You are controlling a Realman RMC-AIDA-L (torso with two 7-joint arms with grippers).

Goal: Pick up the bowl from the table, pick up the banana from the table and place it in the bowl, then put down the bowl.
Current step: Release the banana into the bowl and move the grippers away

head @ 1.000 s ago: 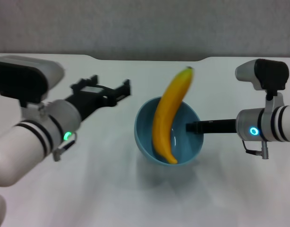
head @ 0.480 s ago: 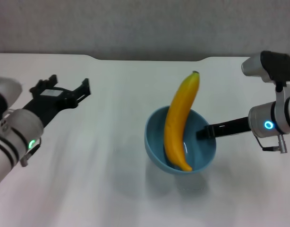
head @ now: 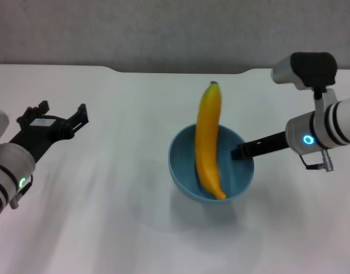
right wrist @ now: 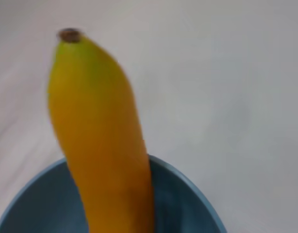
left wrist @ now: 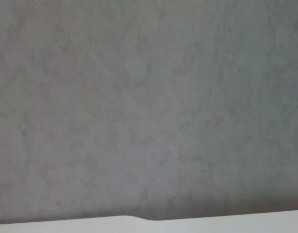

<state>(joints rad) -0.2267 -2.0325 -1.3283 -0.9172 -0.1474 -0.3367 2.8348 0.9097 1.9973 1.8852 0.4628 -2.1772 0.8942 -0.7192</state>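
Your right gripper (head: 239, 152) clamps the bowl (head: 183, 174) at its right rim | banana (head: 207, 137) inside, just left | left gripper (head: 61, 119) spread wide, far left

1. Right claw (head: 239, 152): tips reach past the bowl's right rim, over its inside; the grip itself is too small to read, can't tell whether it clamps the wall.
2. Bowl bottom under the banana (head: 207, 142) is hidden in the head view.
3. Right wrist view: bowl (right wrist: 188, 199) cut off by the picture's edge, banana (right wrist: 100, 136) lower end too; own fingers not visible.
4. Left wrist view: only a sliver of desk (left wrist: 212, 221) edge, the rest cut off.
5. Left arm runs off frame.
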